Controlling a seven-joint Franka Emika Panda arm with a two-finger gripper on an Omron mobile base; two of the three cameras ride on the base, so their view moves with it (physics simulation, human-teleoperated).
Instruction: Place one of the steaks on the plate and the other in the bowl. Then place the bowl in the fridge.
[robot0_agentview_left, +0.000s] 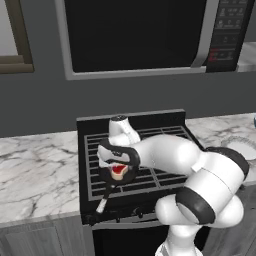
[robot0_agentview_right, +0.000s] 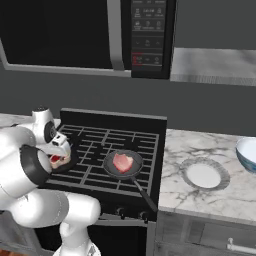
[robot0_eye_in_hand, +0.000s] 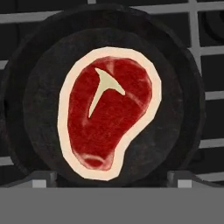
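A red-centred steak (robot0_eye_in_hand: 107, 116) with a cream fat rim lies in a dark frying pan (robot0_eye_in_hand: 175, 109) on the stove's left front burner. My gripper (robot0_eye_in_hand: 113, 180) hangs straight above it, open, a fingertip (robot0_eye_in_hand: 43, 179) off each side of the meat and nothing between them. From the base, the gripper (robot0_agentview_left: 118, 165) stands close over that steak (robot0_agentview_left: 118, 171). A pale pink steak (robot0_agentview_right: 123, 162) rests in a second pan (robot0_agentview_right: 111, 169) further right. The whitish plate (robot0_agentview_right: 204, 175) and the pale blue bowl (robot0_agentview_right: 247, 152) sit on the counter to the right. The fridge is out of view.
The black stove (robot0_agentview_left: 150, 132) has grey grates. Both pans' long handles (robot0_agentview_left: 102, 204) (robot0_agentview_right: 142, 192) reach out toward the stove front. A black microwave (robot0_agentview_left: 135, 35) hangs overhead. Marble counter (robot0_agentview_left: 35, 170) lies on both sides of the stove.
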